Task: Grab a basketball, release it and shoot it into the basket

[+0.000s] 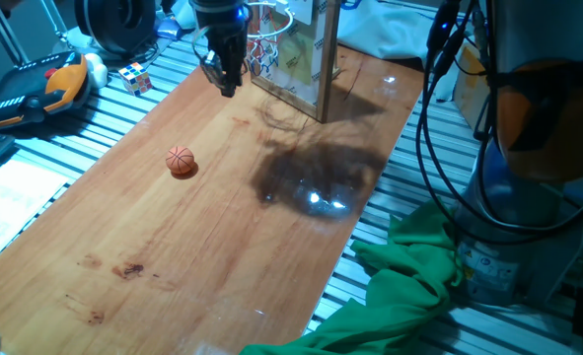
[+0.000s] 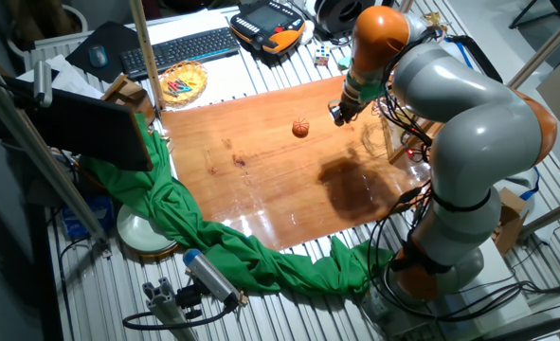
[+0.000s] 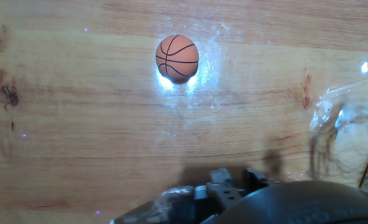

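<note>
Dim, bluish light; glare patches and arm shadow on the glossy table [image 1: 222, 237].

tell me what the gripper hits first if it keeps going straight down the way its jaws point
Most likely bare wooden table. The gripper points down at the boards, and the basketball lies apart to one side, though depth is hard to judge.

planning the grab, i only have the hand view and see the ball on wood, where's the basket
Observer: In one fixed view, the basket stands at the far end of the table, its rim just beside the claw.
Operator: is the claw holding anything
Observer: No. The basketball lies on the wood, apart from the claw.
Operator: anything close to the ball
Observer: Nothing on the wood near it. A green cloth lies along one table edge, well away.
</note>
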`<move>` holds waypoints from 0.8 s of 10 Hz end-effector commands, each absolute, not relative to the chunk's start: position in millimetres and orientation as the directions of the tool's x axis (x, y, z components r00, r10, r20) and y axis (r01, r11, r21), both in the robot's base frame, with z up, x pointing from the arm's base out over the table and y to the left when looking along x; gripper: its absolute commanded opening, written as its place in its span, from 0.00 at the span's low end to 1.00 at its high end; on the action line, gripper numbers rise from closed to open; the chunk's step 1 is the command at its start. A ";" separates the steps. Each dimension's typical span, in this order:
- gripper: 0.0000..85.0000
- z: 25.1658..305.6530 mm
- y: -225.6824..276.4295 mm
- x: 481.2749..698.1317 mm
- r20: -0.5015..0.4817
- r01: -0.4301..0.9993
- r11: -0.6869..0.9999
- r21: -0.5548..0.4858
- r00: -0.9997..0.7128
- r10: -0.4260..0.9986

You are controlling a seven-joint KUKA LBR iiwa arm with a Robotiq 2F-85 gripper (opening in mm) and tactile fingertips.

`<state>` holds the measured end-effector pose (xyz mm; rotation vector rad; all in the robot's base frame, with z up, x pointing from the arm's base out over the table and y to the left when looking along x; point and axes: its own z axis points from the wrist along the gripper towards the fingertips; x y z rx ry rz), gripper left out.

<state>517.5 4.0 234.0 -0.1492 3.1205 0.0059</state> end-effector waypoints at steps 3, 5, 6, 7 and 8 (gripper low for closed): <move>0.01 230.6 6.2 520.7 -0.018 -0.086 0.996 0.005 -0.996 -0.086; 0.01 226.0 8.9 524.7 -0.018 -0.074 0.997 0.008 -0.997 -0.074; 0.01 222.3 10.9 527.8 -0.019 -0.070 0.998 0.008 -0.997 -0.069; 0.01 217.7 13.1 531.8 -0.021 -0.065 0.998 0.011 -0.998 -0.065; 0.01 211.1 16.8 536.1 -0.026 -0.059 0.998 0.012 -0.998 -0.059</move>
